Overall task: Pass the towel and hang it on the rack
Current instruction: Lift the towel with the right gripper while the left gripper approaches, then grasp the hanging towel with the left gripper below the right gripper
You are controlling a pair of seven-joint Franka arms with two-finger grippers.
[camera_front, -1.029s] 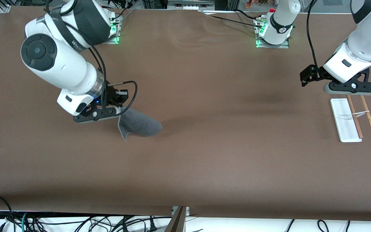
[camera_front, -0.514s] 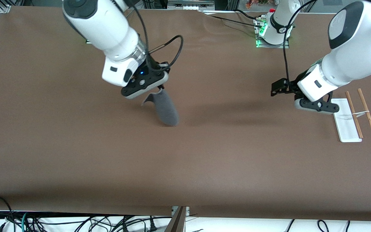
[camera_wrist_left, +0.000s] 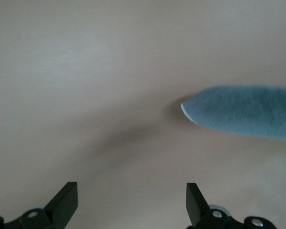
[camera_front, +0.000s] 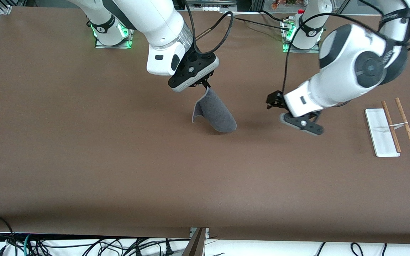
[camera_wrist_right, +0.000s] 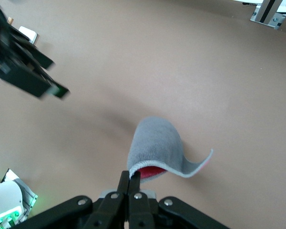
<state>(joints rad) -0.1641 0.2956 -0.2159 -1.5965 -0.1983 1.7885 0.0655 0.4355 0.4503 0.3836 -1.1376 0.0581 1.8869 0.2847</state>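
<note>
From the front: my right gripper (camera_front: 206,84) pinches the towel (camera_front: 215,113), dangling over the brown table (camera_front: 84,160) mid-width; my left gripper (camera_front: 303,125) hovers beside it, rack (camera_front: 383,133) at the left arm's end (cables below the edge). Left wrist: fingers (camera_wrist_left: 66,202) spread wide. Right wrist: jaws clamped on grey cloth, pink underside.

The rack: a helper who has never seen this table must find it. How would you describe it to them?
Go along the brown table to the left arm's end. There, apart from both grippers, stands the rack: a flat white base with two thin brown rods joined by a white crosspiece. It is the only white and wooden thing on the table; the towel is grey cloth.
</note>
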